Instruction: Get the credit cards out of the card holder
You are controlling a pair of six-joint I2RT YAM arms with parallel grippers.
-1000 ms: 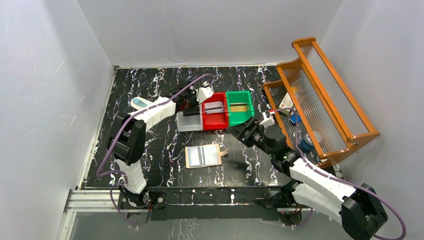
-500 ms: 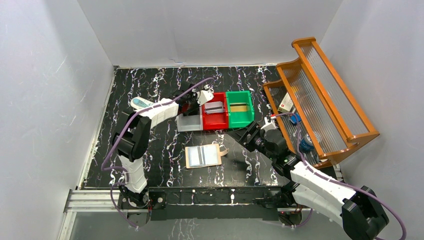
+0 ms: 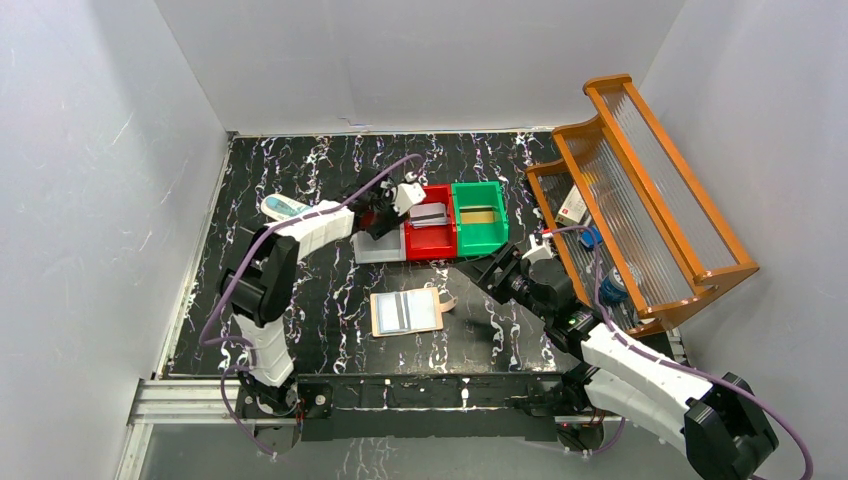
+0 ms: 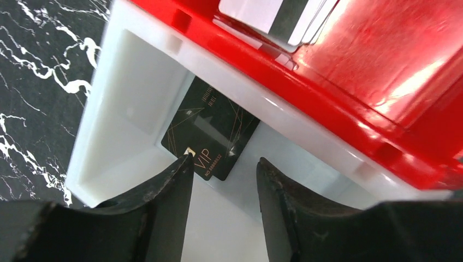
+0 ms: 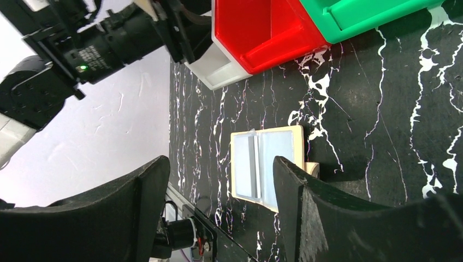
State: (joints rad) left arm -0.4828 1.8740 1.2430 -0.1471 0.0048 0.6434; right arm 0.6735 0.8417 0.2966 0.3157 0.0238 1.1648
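Observation:
The card holder (image 3: 405, 312) lies open and flat on the black marbled table, its pale grey-blue pockets (image 5: 266, 165) facing up. A black credit card (image 4: 210, 128) marked VIP lies loose on the floor of the white bin (image 4: 134, 117). My left gripper (image 4: 225, 164) hangs open just over that card, one fingertip (image 4: 185, 164) at its corner. In the top view the left gripper (image 3: 384, 222) is over the white bin (image 3: 378, 248). Silvery cards (image 3: 430, 215) lie in the red bin (image 3: 432, 243). My right gripper (image 3: 488, 272) hovers open and empty to the right of the holder.
A green bin (image 3: 478, 238) holding a gold card (image 3: 480, 214) adjoins the red one. A wooden rack (image 3: 640, 200) with small boxes stands along the right side. A white and teal object (image 3: 280, 207) lies at the left by the left arm.
My left gripper went from shut to open and the black card now lies free in the white bin. The right arm barely moved.

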